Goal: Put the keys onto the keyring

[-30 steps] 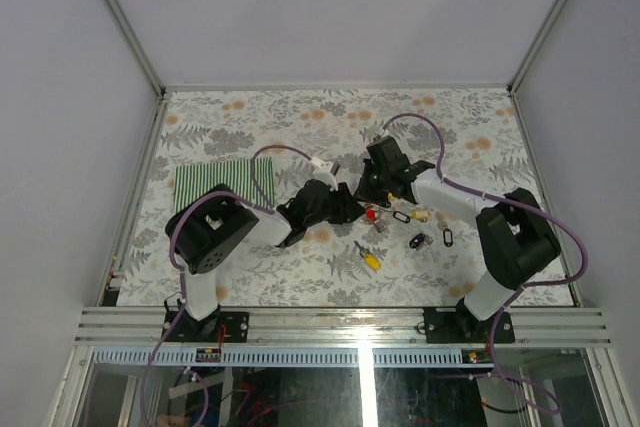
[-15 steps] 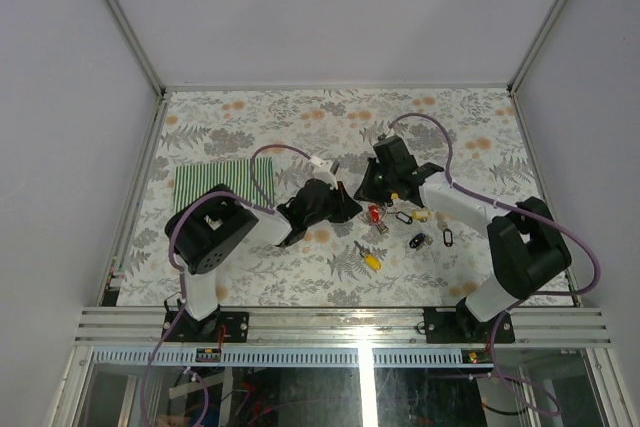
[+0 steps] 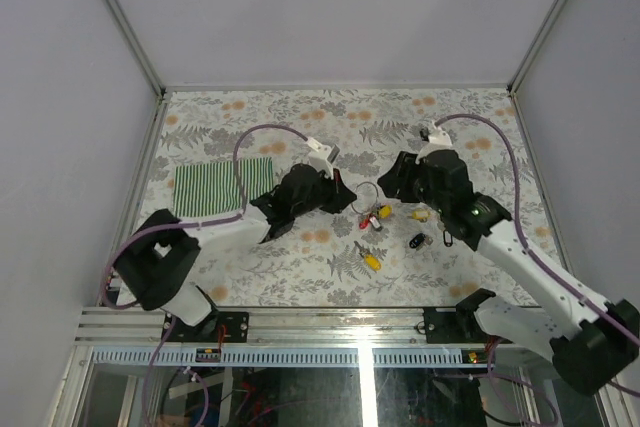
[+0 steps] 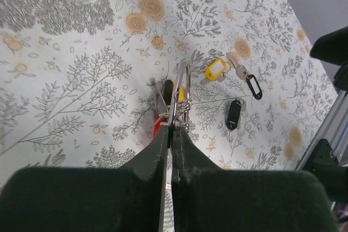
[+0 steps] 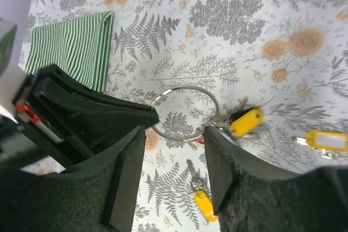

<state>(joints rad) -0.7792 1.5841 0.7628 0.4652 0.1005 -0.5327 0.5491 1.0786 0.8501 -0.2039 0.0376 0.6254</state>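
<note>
Left end effector [image 4: 172, 131] is pressed together on the keyring [image 4: 176, 88], pinching the thin wire loop right at its rim. From the left wrist view the ring stands edge-on, straight out from the fingertips. It sits around the middle of the desk [image 3: 250, 117], a touch toward the right edge.

A bunch of keys [image 5: 246, 121] is threaded on the ring, gathered on the side away from the pinch, with a red head, a yellow head and a dark one showing. Whether they touch the desk, I can't tell.

Right end effector [image 5: 175, 131] is spread, fingers well apart with nothing between the pads. It sits just beside the ring, facing the left one across the loop.

Loose pieces lie on the desk toward the near edge and the right edge. A yellow-headed key [image 3: 370, 260] lies nearest the front, a yellow-tagged key [image 3: 420, 215] just right of the bunch, and a black-tagged key [image 3: 417, 241] beside it. A black oval loop [image 3: 447, 237] is a little farther right. All four lie apart from the ring.

By the left edge lies a green striped cloth [image 3: 208, 185], flat, well clear of both arms' fingers.
</note>
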